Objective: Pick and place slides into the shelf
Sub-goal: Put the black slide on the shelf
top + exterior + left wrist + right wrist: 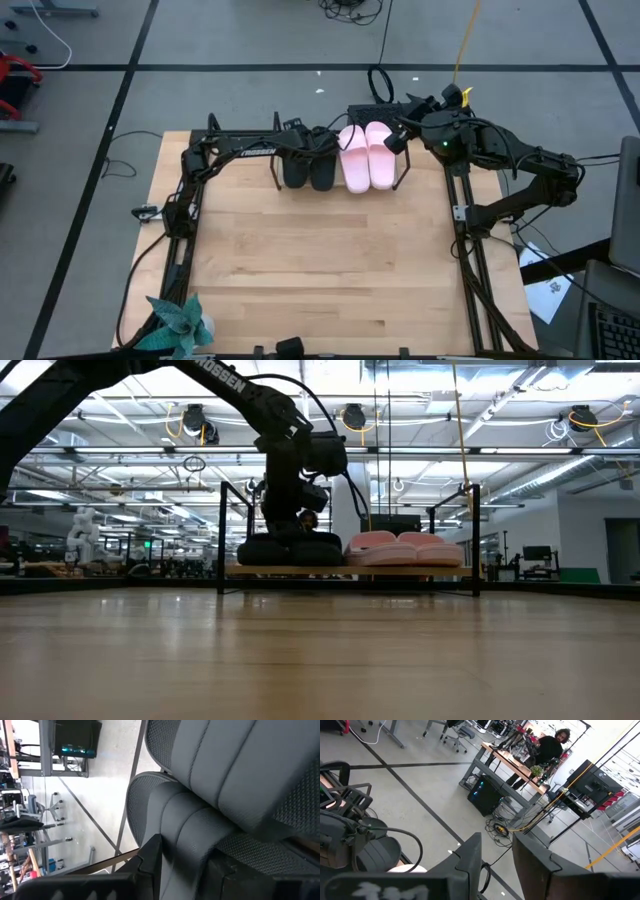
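Note:
The shelf [275, 176] stands at the table's far edge, its wooden base [350, 571] seen in the low view. Two black slides [308, 168] lie side by side on its left half, and two pink slides [365, 158] on its right half. My left gripper [303, 140] reaches in from the left and sits low over the black pair [290, 548], with one black slide between its fingers. My right gripper [397, 138] hovers open just right of the pink slides [400, 548] and touches nothing. My left gripper [187, 870] has one black slide's ribbed strap [192, 840] between its two fingers [150, 860], which stand on either side of it. It comes from above, slanting down over the slide's far end. The slide lies on the shelf beside the other black slide [240, 765].
Bare wooden tabletop [320, 260] stretches from the shelf to the near edge. A small teal plant [180, 325] sits at the near left corner. Black frame rails [470, 270] run along both table sides. A person [550, 747] stands far off beyond the table.

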Motion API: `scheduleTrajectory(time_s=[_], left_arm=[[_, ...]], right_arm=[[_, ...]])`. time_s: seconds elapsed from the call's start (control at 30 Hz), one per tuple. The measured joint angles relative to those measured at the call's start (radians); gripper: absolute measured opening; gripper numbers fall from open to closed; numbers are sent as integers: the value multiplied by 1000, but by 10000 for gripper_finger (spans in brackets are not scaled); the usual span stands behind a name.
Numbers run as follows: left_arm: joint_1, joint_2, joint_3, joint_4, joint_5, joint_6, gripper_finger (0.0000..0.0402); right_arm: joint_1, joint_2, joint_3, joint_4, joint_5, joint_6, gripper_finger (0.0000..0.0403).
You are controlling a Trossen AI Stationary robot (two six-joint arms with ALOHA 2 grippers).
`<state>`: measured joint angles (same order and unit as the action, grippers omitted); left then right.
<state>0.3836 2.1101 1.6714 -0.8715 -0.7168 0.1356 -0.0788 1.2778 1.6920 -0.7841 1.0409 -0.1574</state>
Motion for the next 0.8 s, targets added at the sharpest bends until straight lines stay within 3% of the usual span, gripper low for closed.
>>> scheduleTrajectory(time_s=[0.6, 0.8], left_arm=[[-19, -2, 0, -1, 36, 24, 88], [-19, -2, 0, -4, 36, 26, 88]], right_arm=[[0, 0, 0, 0, -1, 0, 98], [0, 0, 0, 1, -48, 6, 98]])
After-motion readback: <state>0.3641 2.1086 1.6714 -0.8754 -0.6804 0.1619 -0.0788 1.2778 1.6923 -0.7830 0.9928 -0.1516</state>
